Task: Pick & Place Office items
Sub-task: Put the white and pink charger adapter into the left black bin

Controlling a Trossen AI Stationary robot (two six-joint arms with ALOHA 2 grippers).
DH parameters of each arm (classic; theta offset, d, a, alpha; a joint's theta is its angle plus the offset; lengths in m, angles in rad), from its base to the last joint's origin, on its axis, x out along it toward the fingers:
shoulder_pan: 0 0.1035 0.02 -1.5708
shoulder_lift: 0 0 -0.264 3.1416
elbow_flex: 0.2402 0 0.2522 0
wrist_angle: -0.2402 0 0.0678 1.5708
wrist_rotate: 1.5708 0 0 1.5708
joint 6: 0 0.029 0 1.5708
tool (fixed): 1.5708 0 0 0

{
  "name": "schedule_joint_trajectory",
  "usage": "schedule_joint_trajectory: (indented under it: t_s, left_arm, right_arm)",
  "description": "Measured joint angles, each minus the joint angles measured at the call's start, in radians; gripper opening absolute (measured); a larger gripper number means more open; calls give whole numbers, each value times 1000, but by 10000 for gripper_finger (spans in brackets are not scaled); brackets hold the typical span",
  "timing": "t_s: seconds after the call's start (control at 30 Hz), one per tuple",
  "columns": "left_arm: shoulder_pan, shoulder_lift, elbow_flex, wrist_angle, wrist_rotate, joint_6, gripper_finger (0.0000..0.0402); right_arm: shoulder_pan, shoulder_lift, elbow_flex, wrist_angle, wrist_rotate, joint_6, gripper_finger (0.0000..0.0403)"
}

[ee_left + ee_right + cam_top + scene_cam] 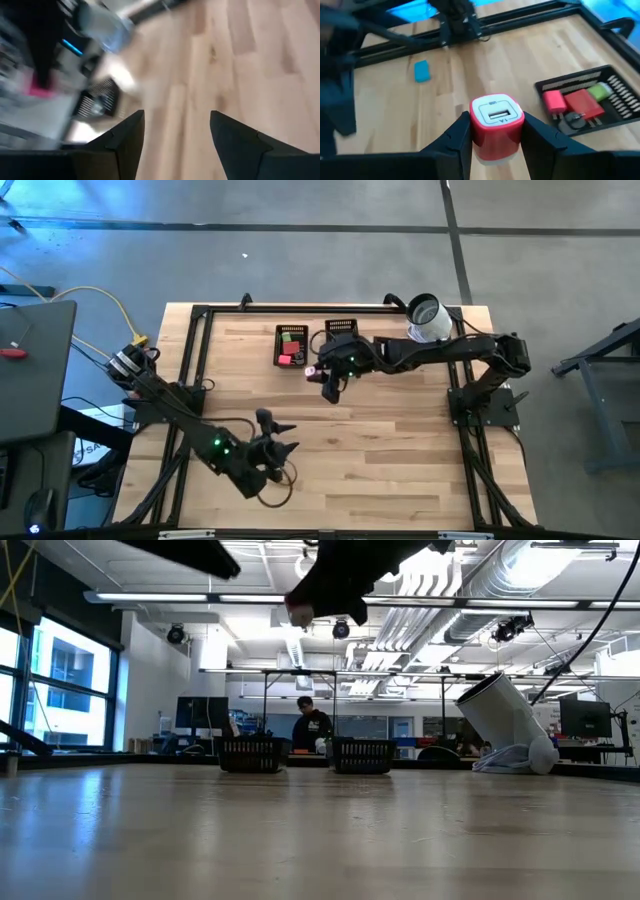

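Observation:
My right gripper [496, 131] hangs above the table's middle [314, 371], just in front of the two black mesh trays, shut on a red charger cube [496, 122] with a white socket face. The left tray [615, 85] holds red, pink and green items [580, 104]. A blue item [422, 71] lies flat on the wood toward the left side. My left gripper [175, 120] is open above the near left part of the table [277, 436], with only bare wood between its fingers. My right gripper pinches the red cube by two opposite sides [478, 136] between its two fingers. The fingers slant downward toward the table's left. The cube is lifted clear of the table, its white socket face [496, 111] turned back toward the wrist.
The two mesh trays [292, 345] [342, 330] stand side by side at the far middle. A white cylinder [428, 318] lies tilted at the far right. A black frame [195, 350] runs along the table's edges. A person [312, 728] stands in the room beyond.

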Motion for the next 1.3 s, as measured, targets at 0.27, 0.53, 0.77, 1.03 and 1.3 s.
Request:
schedule_joint_trajectory:
  t_s: [0.27, 0.53, 0.77, 1.03, 1.3]
  left_arm:
    - [58, 0, 0, -17, 236, -61, 214]
    - [64, 0, 0, -14, 314, -73, 214]
    - [65, 0, 0, 2, 335, -72, 214]
    - [76, 0, 0, 3, 345, -72, 214]
    - [102, 0, 0, 3, 385, -71, 214]
  right_arm:
    - [-97, 66, 0, 86, -82, 0, 120]
    - [-176, 120, 3, 226, -169, 12, 120]
    - [-230, 165, -1, 271, -236, 56, 120]
    - [-250, 219, 2, 345, -248, 75, 120]
    - [-260, 288, 0, 360, -242, 79, 120]
